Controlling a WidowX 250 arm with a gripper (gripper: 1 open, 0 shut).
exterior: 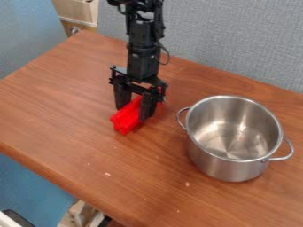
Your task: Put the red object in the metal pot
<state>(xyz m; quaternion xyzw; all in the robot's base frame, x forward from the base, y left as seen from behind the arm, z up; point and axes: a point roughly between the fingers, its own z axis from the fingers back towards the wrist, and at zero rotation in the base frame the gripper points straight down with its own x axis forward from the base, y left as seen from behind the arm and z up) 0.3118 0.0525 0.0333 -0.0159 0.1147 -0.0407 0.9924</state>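
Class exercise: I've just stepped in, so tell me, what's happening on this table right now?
A single robot arm is reaching down onto a wooden table, and its gripper is shut on a red block. The block looks to be resting on the table. A shiny metal pot stands to the right, apart from the block, with nothing inside that I can see. So the block is gripped but not yet moved to the pot.

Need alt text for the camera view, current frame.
A black robot arm's pincer is shut on the red object, a block resting on a wooden table. The empty metal pot stands to its right, apart from it.
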